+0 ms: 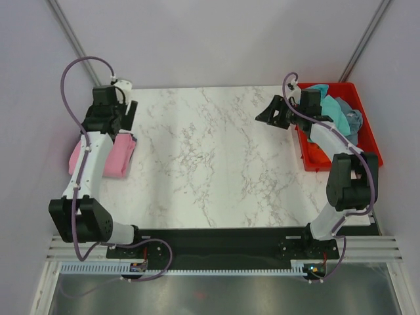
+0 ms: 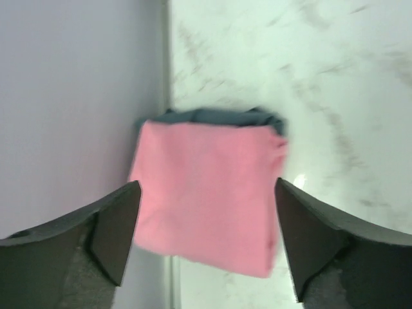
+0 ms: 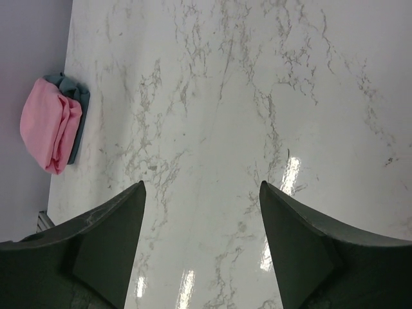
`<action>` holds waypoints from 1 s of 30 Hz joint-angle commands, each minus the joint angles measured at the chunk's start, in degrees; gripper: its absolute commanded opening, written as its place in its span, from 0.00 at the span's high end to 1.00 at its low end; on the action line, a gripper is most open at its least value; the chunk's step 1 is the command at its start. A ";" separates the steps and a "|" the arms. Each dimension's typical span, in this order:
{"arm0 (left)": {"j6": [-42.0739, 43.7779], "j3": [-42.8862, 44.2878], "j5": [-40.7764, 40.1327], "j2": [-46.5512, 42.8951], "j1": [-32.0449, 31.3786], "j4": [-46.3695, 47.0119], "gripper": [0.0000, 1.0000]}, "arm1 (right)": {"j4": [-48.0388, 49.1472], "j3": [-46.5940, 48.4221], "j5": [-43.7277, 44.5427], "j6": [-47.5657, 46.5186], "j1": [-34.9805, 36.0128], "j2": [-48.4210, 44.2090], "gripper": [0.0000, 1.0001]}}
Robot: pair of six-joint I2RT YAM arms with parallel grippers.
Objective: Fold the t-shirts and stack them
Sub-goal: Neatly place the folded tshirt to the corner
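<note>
- L gripper (image 2: 206,187): jaws wide apart, clamped on nothing. It sits above the folded pink t-shirt (image 2: 206,206), which shows between the 2 fingers in the L wrist view. That view is a bit blurred, but the fingertips (image 2: 122,212) are well clear of the cloth.
- Pink t-shirt: folded into a rough square, flat at the far-L side of the marble table (image 1: 210,164). Part of it sticks out past the table's L edge toward the wall.
- Slate-blue t-shirt (image 2: 219,117): lies under the pink one, only a dark strip peeking out along 1 edge. So 2 shirts are stacked, pink on top.
- In the top view the L arm reaches fwd along the L side and covers part of the pink stack (image 1: 118,154).
- R gripper (image 3: 201,187): jaws also spread, nothing between them. It hangs over bare marble near the far-R of the table, just beside the red crate (image 1: 315,164), pointing across toward the L side.
- R wrist view: pink and slate-blue stack (image 3: 45,129) seen well apart from the R gripper, at the opposite table edge.
- Crate: sits at the far-R corner and holds loose, unfolded cloth, incl. a turquoise t-shirt (image 1: 338,111) and a grey-blue t-shirt (image 1: 354,119) bunched next to it. The R arm crosses in front of the crate and hides some of what's inside.
- Middle of the table carries no shirt.
</note>
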 commanded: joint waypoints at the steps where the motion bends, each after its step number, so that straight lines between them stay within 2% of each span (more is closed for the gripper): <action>1: -11.40 5.09 10.63 -1.87 -5.87 -9.73 0.01 | -0.41 3.92 2.36 -3.41 -0.42 -4.41 0.20; 2: -13.34 7.45 16.81 -1.52 -5.88 -10.52 0.01 | -2.16 4.36 3.32 -4.11 -0.50 -4.84 0.13; 4: -19.49 8.70 21.51 -0.64 -5.79 -10.09 0.01 | -3.58 5.07 5.08 -5.35 -1.38 -5.90 0.12; 5: -21.16 9.23 27.71 -0.12 -5.79 -9.74 0.01 | -4.54 5.07 5.96 -5.70 -1.73 -6.34 0.11; 9: -29.77 9.23 39.25 4.01 -5.88 -6.49 0.01 | -8.06 4.72 22.71 -9.47 -4.02 -9.06 0.10; 10: -30.57 9.40 40.59 5.15 -5.88 -5.87 0.01 | -8.77 4.98 29.54 -11.57 -4.80 -9.24 0.11; 11: -30.93 10.54 41.74 8.03 -5.88 -5.78 0.01 | -10.16 5.24 32.74 -12.63 -5.33 -9.33 0.09; 14: -31.38 12.91 41.40 11.57 -5.97 -5.61 0.01 | -10.44 5.69 42.07 -17.03 -8.14 -9.16 0.09; 17: -30.41 14.93 40.08 15.79 -6.67 -5.43 0.01 | -10.44 6.65 46.91 -17.30 -12.18 -8.63 0.09; 22: -28.82 14.60 36.48 19.49 -9.21 -3.59 0.01 | -10.27 6.65 45.88 -15.81 -15.62 -7.05 0.09; 24: -26.73 13.72 31.66 19.40 -11.40 -2.36 0.01 | -10.09 6.30 40.81 -16.07 -15.62 -6.96 0.08; 25: -25.50 13.45 26.94 19.14 -12.37 -1.92 0.01 | -9.13 5.69 38.77 -15.90 -15.62 -6.96 0.02; 26: -24.09 13.45 25.41 18.88 -13.08 -1.83 0.01 | -8.34 5.16 37.27 -15.72 -15.36 -7.05 0.02; 28: -23.99 13.45 24.78 18.26 -13.70 -1.74 0.01 | -7.19 3.93 39.61 -14.32 -13.62 -7.13 0.02; 30: -23.99 13.36 24.96 17.56 -13.70 -1.83 0.01 | -9.38 4.98 48.54 -13.35 -11.07 -7.22 0.02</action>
